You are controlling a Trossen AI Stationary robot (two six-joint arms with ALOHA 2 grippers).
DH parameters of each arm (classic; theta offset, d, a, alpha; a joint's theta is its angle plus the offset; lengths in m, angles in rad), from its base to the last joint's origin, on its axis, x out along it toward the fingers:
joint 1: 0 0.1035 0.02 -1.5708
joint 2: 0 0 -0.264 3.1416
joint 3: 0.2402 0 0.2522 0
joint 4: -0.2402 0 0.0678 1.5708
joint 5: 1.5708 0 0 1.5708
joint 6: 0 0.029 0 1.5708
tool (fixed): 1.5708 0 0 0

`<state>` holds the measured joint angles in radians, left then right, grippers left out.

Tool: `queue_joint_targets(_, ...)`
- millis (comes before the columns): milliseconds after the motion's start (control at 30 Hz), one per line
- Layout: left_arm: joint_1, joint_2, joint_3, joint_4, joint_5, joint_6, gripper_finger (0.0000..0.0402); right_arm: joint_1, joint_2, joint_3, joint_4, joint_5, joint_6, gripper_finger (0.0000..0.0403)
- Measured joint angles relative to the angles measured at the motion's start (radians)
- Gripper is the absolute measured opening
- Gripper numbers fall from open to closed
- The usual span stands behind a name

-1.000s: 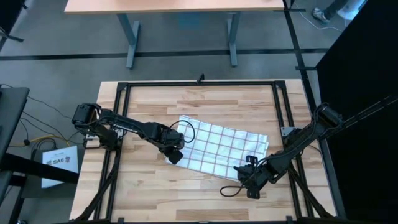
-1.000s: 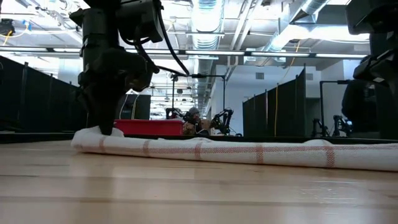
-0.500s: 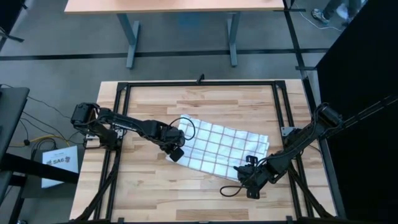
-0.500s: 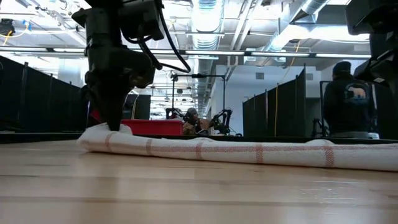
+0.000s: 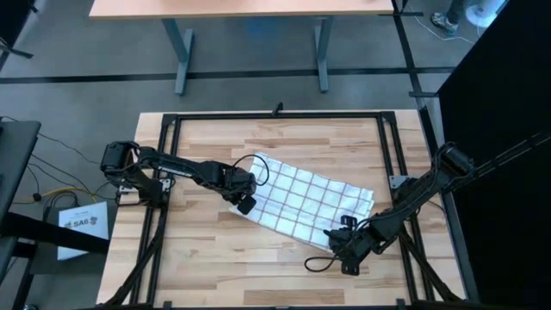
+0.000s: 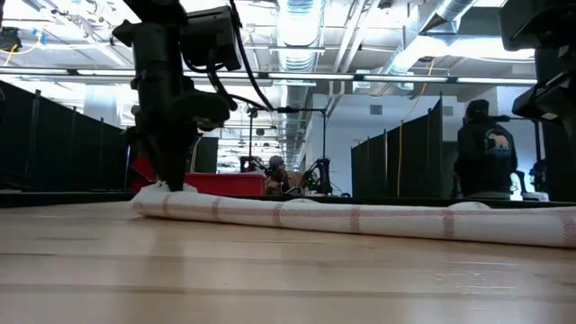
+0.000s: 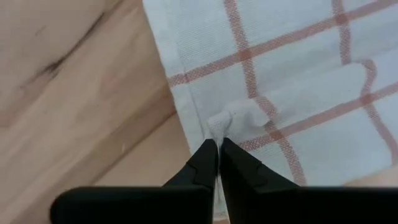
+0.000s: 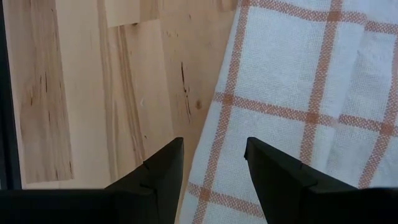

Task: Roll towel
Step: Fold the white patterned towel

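Left tool (image 7: pixel 217 144) clamped on towel (image 5: pixel 306 202) edge; right tool (image 8: pixel 214 155) apart over far corner. Starting the roll; next, opening left tool to let go of edge.

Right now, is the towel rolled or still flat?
Still flat. The towel lies spread on the table, grid showing, no roll formed. The left tool is shut on its edge, puckering the cloth.

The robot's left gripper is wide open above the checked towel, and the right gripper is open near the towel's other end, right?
Not quite. The left gripper is shut, pinching the edge of the towel, as the left wrist view shows. The right gripper is open near the towel's other end.
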<state>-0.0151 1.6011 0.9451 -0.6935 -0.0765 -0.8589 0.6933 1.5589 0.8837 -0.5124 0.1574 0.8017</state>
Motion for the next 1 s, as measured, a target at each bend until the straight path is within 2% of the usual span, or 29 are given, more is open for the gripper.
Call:
queue_joint_targets(133,-0.003,-0.001,0.000,0.000,0.007,0.090,0.0021,0.000,0.000,0.000,0.000,0.000,0.003,0.0162)
queue_joint_targets(300,-0.016,-0.001,0.036,-0.042,0.035,0.176,0.0068,0.000,0.000,0.000,-0.001,0.000,0.003,0.0162)
queue_joint_targets(533,-0.030,-0.001,0.173,-0.264,0.017,0.313,0.0134,0.000,0.000,0.000,-0.003,0.000,0.004,0.0162)
queue_joint_targets(700,-0.053,-0.001,0.299,-0.419,0.005,0.477,0.0154,0.000,0.000,0.000,0.000,0.000,0.001,0.0162)
queue_joint_targets(867,-0.174,-0.001,0.437,-0.440,-0.009,0.644,0.0153,0.000,0.000,0.000,0.011,0.000,-0.025,0.0162)
queue_joint_targets(933,-0.266,-0.001,0.469,-0.442,-0.073,0.699,0.0149,0.000,0.000,0.000,0.033,0.000,-0.036,0.0162)
queue_joint_targets(1000,-0.372,-0.001,0.469,-0.450,-0.182,0.744,0.0145,-0.001,0.000,0.000,0.070,0.000,-0.046,0.0162)
